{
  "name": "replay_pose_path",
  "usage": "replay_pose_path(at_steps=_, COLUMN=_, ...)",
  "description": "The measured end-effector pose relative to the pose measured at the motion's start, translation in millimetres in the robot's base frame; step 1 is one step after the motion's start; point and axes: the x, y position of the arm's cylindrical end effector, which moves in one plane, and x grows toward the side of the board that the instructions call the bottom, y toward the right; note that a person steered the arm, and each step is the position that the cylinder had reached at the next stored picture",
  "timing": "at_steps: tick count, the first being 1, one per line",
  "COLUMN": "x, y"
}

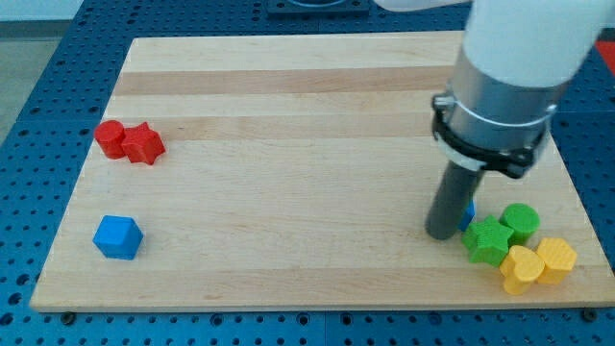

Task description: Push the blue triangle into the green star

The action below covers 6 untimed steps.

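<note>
My tip (442,233) rests on the board at the view's lower right, just left of the green star (487,240). The blue triangle (469,213) is almost wholly hidden behind the rod; only a small blue sliver shows at the rod's right, touching or nearly touching the star's upper left. The star lies against a green cylinder (520,222) and a yellow heart (520,270).
A yellow hexagon-like block (556,259) sits right of the yellow heart, near the board's right edge. A red cylinder (110,138) and a red star (143,144) lie at the left. A blue cube (117,236) sits at the lower left.
</note>
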Motion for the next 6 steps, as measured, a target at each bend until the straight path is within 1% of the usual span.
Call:
replay_pose_path(at_steps=1, x=-31.5, y=-15.1)
replay_pose_path(at_steps=2, x=-59.9, y=-4.5)
replay_pose_path(at_steps=3, x=-56.1, y=9.6)
replay_pose_path(at_steps=4, x=-41.8, y=10.4)
replay_pose_path(at_steps=5, x=-38.2, y=12.8)
replay_pose_path(at_steps=6, x=-29.9, y=26.9)
